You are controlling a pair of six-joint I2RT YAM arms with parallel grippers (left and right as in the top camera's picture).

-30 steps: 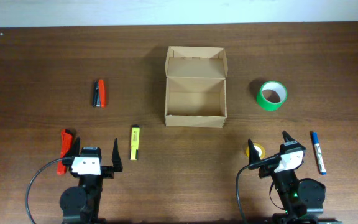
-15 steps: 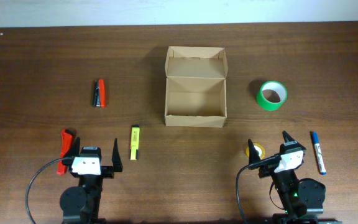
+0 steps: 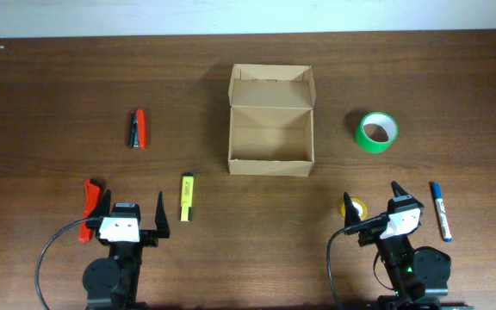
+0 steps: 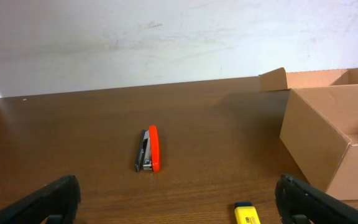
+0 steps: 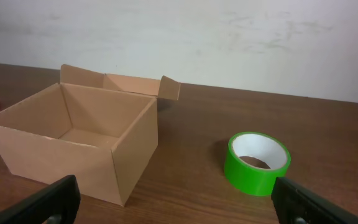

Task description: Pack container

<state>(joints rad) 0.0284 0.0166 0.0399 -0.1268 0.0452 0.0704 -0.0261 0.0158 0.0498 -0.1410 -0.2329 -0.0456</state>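
The tan cardboard container (image 3: 270,129) stands open and empty at the table's middle, flap lid folded back; it also shows in the left wrist view (image 4: 335,137) and the right wrist view (image 5: 79,140). My left gripper (image 3: 132,211) is open and empty near the front left, with a yellow highlighter (image 3: 187,196) just to its right and an orange tool (image 3: 89,207) to its left. My right gripper (image 3: 373,200) is open and empty at the front right, over a small yellow tape roll (image 3: 354,208).
An orange-and-black stapler (image 3: 138,128) lies at the left, also in the left wrist view (image 4: 148,149). A green tape roll (image 3: 376,132) lies right of the container, also in the right wrist view (image 5: 257,163). A blue marker (image 3: 439,210) lies at far right.
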